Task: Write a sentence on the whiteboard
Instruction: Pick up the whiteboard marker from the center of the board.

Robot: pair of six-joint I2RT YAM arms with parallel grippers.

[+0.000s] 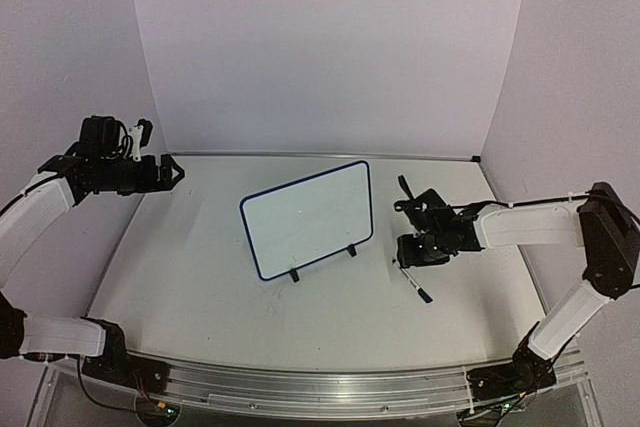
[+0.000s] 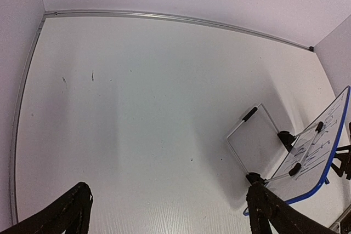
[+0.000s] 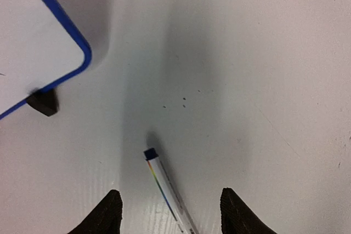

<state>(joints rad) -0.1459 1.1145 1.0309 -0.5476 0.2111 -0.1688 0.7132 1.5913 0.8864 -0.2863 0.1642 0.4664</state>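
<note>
marker lies right of whiteboard (on table).

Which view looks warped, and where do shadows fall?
Left wrist: fisheye bows the table's back rail. Right wrist: a soft dark shadow band runs above the marker. Top external: even light, no glare on the whiteboard.

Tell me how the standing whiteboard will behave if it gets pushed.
The whiteboard looks thin and stands only on a thin wire frame reaching out behind it, so it probably tips easily. Its flat framed panel is likely stiff, and it seems light.
</note>
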